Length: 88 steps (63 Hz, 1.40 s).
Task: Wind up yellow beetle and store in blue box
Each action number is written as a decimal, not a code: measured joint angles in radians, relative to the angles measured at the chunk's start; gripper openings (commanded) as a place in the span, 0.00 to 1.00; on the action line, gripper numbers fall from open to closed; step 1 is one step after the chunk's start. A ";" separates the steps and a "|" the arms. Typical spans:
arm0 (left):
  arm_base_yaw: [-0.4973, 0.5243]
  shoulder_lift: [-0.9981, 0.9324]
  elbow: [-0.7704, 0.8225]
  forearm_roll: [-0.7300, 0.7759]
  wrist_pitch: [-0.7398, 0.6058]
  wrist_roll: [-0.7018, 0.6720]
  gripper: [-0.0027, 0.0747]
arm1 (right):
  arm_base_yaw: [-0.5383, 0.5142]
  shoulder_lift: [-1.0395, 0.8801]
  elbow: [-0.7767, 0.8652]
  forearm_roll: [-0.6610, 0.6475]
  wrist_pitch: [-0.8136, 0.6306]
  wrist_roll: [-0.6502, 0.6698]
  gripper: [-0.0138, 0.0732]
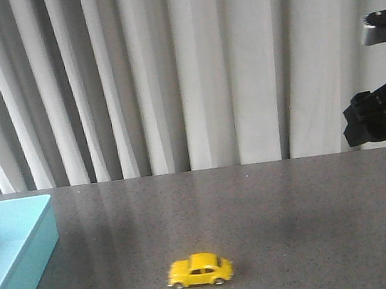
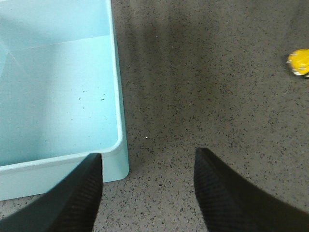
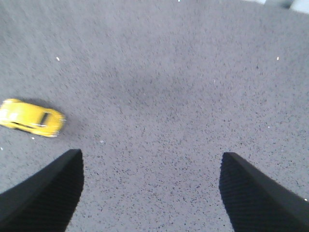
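Counter [image 1: 273, 205] surface is dark grey and speckled, backed by pale pleated curtains [image 1: 168, 69]. Yellow beetle [image 1: 201, 270] stands on its wheels on the bare counter, near the front edge in the front view, side-on, slightly blurred. It is well apart from the blue box [image 1: 22, 247], which sits at the far left of the front view with only its far corner and one wall in frame. Interior of the box, as seen from the left wrist view, holds only a few dark specks.

Left gripper [image 2: 147, 193] hangs over the counter just beside the rounded corner of the box, one finger overlapping the box wall in the picture; its fingers [image 2: 227, 193] are partly open with nothing between them. The beetle appears at the edge of that view, clear of the fingers.

Right gripper [image 3: 152, 191] hangs above open counter, fingers [image 3: 260, 193] likewise parted and holding nothing. The beetle lies off to one side of them, untouched. Part of the right arm [image 1: 382, 111] shows raised at the right edge of the front view.
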<state>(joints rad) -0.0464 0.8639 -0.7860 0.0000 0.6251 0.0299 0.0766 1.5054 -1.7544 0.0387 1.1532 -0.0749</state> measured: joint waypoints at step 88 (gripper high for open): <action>0.000 0.000 0.000 -0.015 -0.017 -0.003 0.58 | 0.000 -0.783 1.058 -0.031 -0.465 0.013 0.80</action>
<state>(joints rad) -0.0464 0.8639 -0.7860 -0.0152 0.6076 0.0272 0.0766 0.7227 -0.6962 0.0074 0.6880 -0.0620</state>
